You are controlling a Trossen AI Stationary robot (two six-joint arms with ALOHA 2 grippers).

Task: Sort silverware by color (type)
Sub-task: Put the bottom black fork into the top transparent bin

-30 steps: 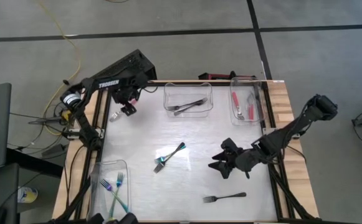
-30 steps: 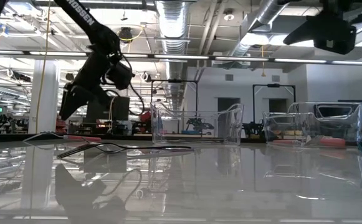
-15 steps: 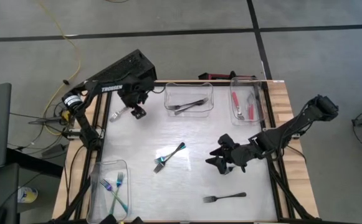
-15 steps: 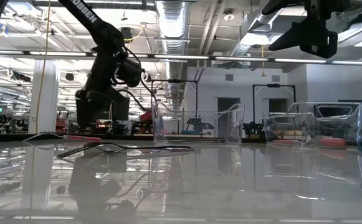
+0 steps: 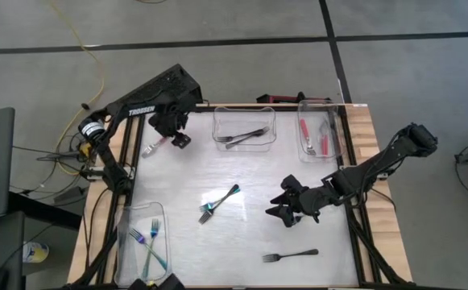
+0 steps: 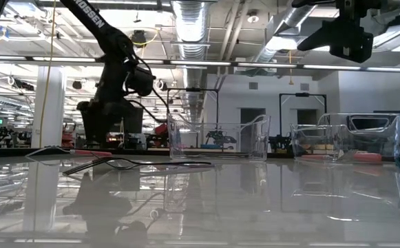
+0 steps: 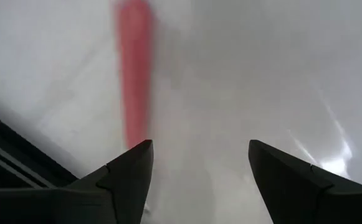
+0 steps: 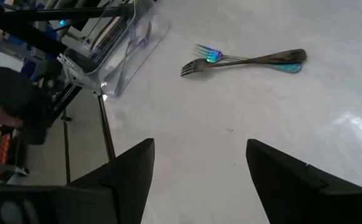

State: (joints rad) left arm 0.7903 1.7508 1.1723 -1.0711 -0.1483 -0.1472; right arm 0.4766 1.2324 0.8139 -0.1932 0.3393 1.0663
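Observation:
My left gripper (image 5: 179, 140) (image 7: 199, 155) is open at the table's far left, pointing down just right of a red-handled fork (image 5: 155, 146) that lies flat there. In the left wrist view the red handle (image 7: 134, 68) runs up to one fingertip; whether they touch I cannot tell. My right gripper (image 5: 278, 208) (image 8: 199, 155) is open above the table's middle right, aimed at a teal fork and a dark fork (image 5: 220, 200) (image 8: 243, 59) lying crossed at the centre. Another dark fork (image 5: 290, 256) lies near the near edge.
Three clear bins stand on the table: one at the far middle (image 5: 243, 138) with dark forks, one at the far right (image 5: 318, 151) with red forks, and one at the near left (image 5: 129, 242) with teal forks. Bare tabletop lies between the centre forks and the bins.
My left gripper has swung a little toward the table's right, turned to point down and dropped closer to the table beside the red fork. My right gripper has shifted slightly toward the table's left, toward the centre forks. No fork has moved.

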